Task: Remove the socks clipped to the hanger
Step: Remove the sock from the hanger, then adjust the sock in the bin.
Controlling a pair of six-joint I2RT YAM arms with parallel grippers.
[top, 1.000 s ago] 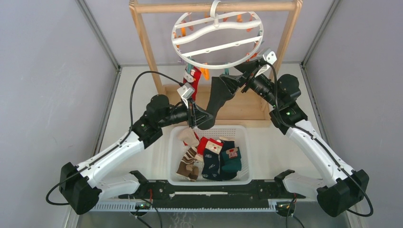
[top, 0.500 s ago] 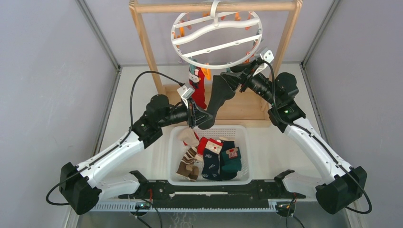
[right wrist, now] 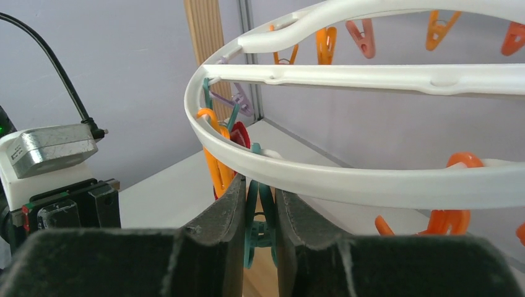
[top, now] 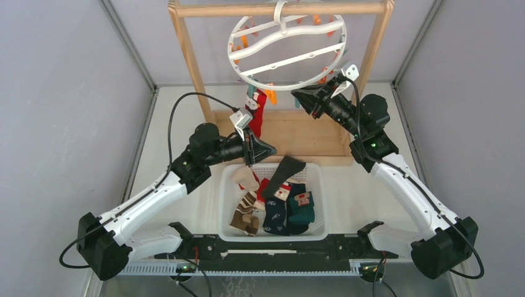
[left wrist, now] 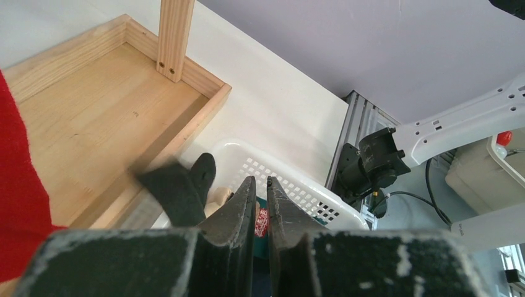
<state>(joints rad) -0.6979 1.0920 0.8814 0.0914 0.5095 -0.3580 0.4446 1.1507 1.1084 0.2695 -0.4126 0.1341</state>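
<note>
We start at the right gripper [right wrist: 260, 185]. Its fingers [right wrist: 216, 223] stand close on either side of a teal clip [right wrist: 257, 223]. The clip fills the gap and appears to touch both fingers. It hangs from the near rim of the hanger [right wrist: 371, 179]. An orange clip [right wrist: 216, 167] hangs just left of it, and a purple clip [right wrist: 238, 102] hangs higher up.

In the top view, the hanger hangs at the upper centre from the top bar of the wooden rack [top: 186, 43]. One red sock [top: 257, 114] is clipped under the ring's lower left edge.

The left gripper [left wrist: 261, 180] sits at the centre of the top view, above the far left corner of the basket [top: 314, 176]. Its fingers are drawn almost together. We see only a thin slit between them, with nothing in it.

The black sock [top: 282, 176] is apart from this gripper, to its lower right. It is tilted over the far part of the basket. It is blurred in the left wrist view, and we cannot tell whether it rests on anything.

The other socks [top: 275, 210] lie piled in the basket, at the lower centre of the frame.
</note>
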